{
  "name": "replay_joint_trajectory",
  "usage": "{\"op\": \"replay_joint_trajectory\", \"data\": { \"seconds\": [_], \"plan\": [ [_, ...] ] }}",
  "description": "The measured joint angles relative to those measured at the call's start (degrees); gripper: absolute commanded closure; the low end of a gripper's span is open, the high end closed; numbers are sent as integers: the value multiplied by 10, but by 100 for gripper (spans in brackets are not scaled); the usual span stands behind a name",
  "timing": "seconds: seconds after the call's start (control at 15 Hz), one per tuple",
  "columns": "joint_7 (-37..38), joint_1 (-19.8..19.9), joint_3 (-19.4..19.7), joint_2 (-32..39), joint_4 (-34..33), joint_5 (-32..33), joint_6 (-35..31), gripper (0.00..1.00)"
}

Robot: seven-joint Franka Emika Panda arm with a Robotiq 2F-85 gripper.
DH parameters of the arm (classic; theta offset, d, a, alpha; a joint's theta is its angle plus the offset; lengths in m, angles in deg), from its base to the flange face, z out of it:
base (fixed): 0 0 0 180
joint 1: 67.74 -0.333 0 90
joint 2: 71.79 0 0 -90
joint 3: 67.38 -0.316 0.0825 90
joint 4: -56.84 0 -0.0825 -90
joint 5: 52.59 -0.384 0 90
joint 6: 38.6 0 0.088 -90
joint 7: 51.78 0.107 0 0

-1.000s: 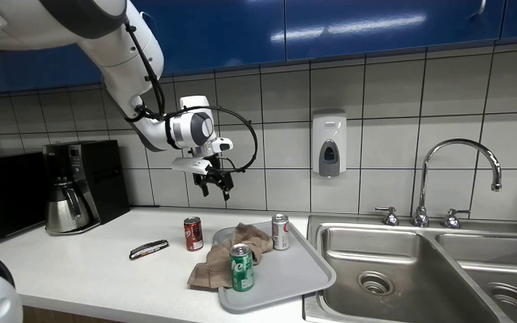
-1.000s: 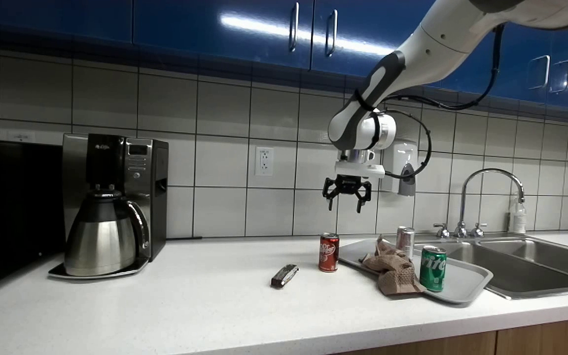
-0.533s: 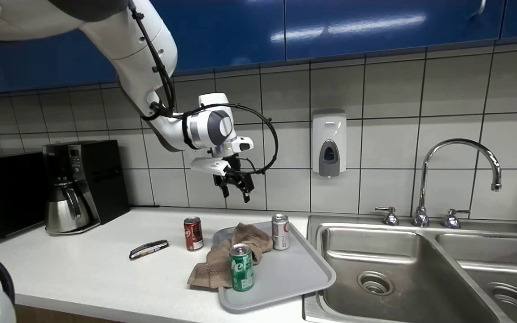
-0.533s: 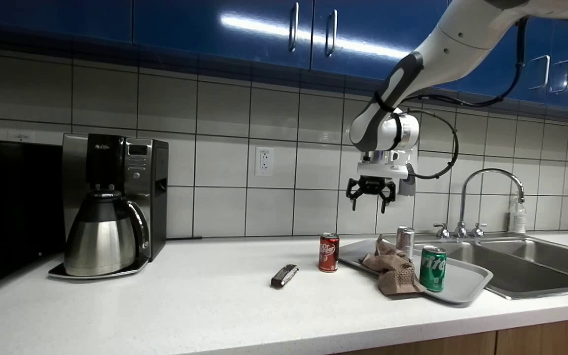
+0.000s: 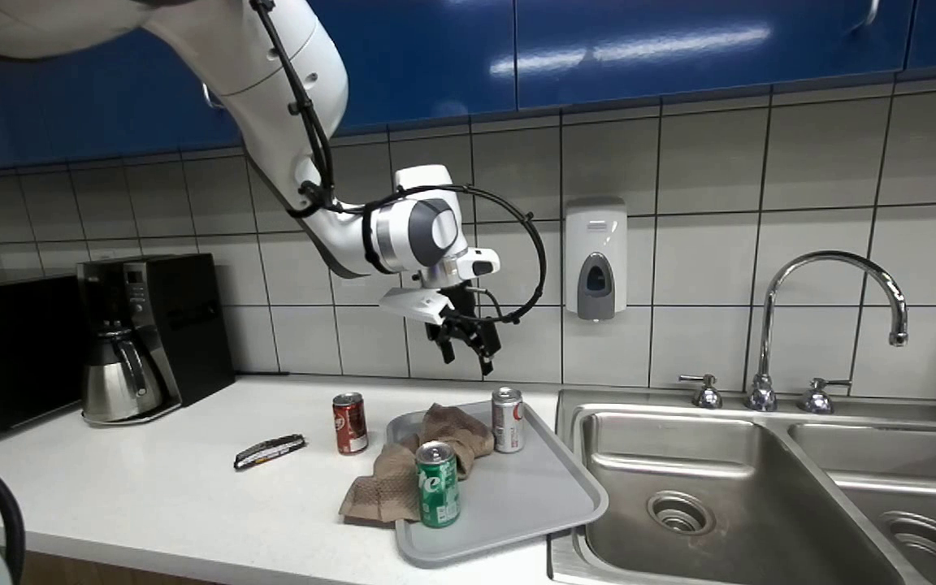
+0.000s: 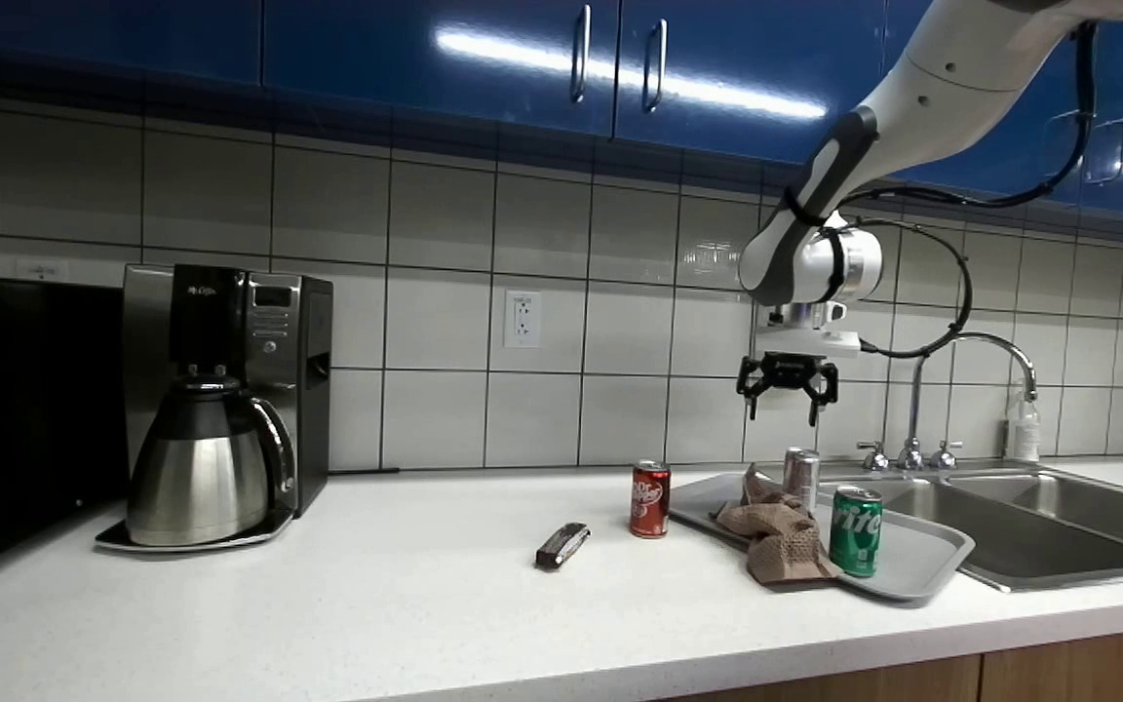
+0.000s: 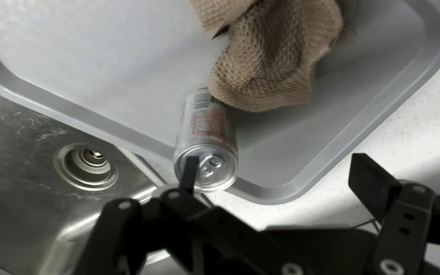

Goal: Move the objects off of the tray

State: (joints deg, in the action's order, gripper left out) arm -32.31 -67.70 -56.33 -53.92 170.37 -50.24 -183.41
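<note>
My gripper (image 5: 466,363) (image 7: 275,157) hangs open in the air above the far part of the light grey tray (image 5: 525,504), nothing between its fingers. Just below it the silver can (image 5: 508,429) (image 7: 208,130) stands upright on the tray near the back corner. In the wrist view one fingertip overlaps this can's lid, with a gap in height. Beside the can lies the crumpled tan-brown cloth (image 5: 393,485) (image 7: 273,57), partly on the tray and partly over its edge. Towards the front edge stands the green can (image 6: 856,534). The dark red can (image 6: 650,499) stands on the counter, off the tray.
A thin black curved item (image 5: 270,451) lies on the white counter, left of the dark red can. The steel sink (image 5: 639,455) adjoins the tray, its faucet (image 5: 825,258) rising behind. A soap dispenser (image 5: 595,260) hangs on the tiled wall. The coffee maker (image 6: 230,390) stands farther off.
The arm has swung right in both exterior views, bringing the gripper from over the dark red can to near the silver can. The gripper stayed open; cans, cloth and tray have not moved.
</note>
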Motion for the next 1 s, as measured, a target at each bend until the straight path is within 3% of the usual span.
{"op": "replay_joint_trajectory", "data": {
  "seconds": [0.47,1.0],
  "plan": [
    [4,24,23,-2,14,0,-8,0],
    [4,33,24,8,16,-5,-8,0]
  ]
}}
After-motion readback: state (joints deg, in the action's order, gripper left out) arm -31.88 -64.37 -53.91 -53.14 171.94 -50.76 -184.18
